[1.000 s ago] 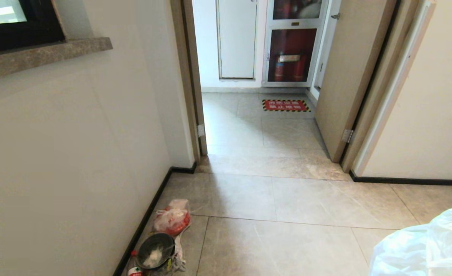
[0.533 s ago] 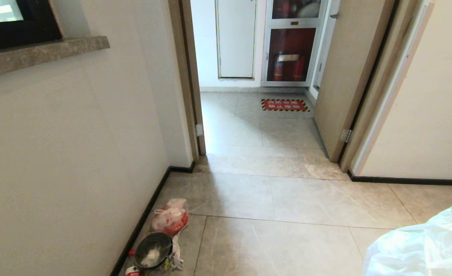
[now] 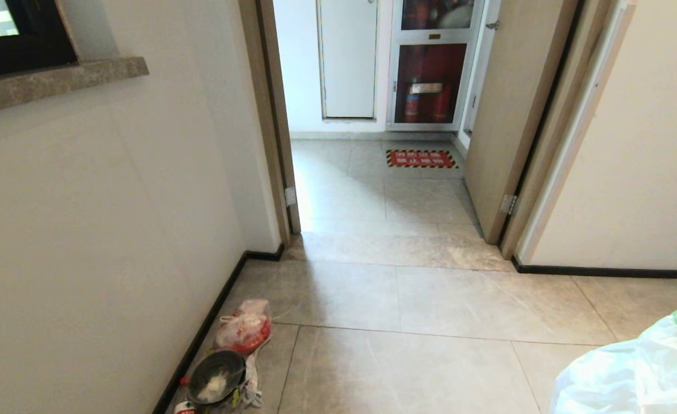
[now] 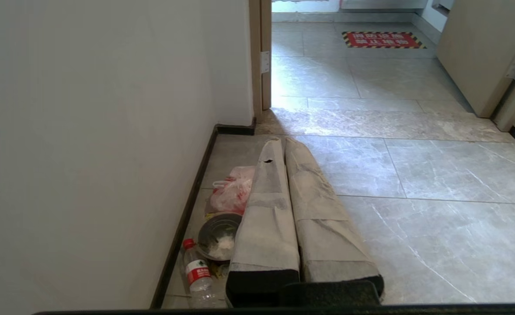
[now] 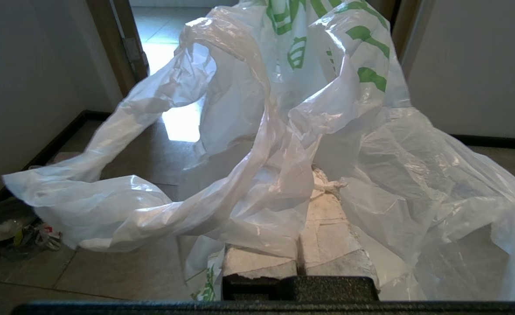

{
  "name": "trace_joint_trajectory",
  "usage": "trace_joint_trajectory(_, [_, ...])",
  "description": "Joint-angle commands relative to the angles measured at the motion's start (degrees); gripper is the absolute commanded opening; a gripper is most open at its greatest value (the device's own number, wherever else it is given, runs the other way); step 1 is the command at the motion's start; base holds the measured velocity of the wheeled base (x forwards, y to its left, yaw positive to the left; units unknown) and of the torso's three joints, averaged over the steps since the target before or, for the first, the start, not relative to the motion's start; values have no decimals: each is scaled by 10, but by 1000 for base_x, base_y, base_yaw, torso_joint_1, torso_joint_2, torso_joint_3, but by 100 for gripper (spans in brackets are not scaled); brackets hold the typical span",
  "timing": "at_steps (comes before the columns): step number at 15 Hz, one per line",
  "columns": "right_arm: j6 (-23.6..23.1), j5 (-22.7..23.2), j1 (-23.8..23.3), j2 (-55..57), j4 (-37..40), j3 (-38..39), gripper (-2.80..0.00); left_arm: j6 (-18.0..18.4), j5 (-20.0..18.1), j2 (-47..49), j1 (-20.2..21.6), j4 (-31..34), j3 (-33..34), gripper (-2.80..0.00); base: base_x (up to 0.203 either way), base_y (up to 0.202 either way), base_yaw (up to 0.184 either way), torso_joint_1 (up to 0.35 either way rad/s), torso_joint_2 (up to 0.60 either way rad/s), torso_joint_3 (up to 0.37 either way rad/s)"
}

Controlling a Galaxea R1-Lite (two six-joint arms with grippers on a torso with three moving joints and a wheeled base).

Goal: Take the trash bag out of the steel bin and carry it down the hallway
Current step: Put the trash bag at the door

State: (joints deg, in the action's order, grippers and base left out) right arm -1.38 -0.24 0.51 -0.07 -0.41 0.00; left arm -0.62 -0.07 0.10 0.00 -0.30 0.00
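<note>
The right pincer (image 5: 299,205) is clamping the trash bag (image 5: 283,144), which is billowing ahead of it toward the open doorway (image 3: 373,190), while the left pincer (image 4: 286,153), fingers pressed together and empty, is pointing the same way.

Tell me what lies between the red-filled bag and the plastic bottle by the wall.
A dark bowl with white residue, seen in the left wrist view between bag and bottle.

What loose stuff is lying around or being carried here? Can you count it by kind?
Plastic bags: 2, the trash bag in the right pincer, and a clear bag on the floor
Bowls: 1
Bottles: 1
Total: 4
</note>
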Motion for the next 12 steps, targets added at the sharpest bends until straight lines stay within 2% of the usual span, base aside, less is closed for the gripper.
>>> trace_joint_trajectory(1, [0, 0, 0, 1, 0, 0, -280, 0, 0, 0, 0, 0, 0, -280, 0, 0, 0, 0, 0, 0])
trace_joint_trajectory(8, [0, 1, 0, 1, -1, 0, -280, 0, 0, 0, 0, 0, 0, -280, 0, -2, 9, 1, 0, 0])
trace_joint_trajectory(12, [1, 1, 0, 1, -1, 0, -280, 0, 0, 0, 0, 0, 0, -280, 4, -9, 160, -1, 3, 4])
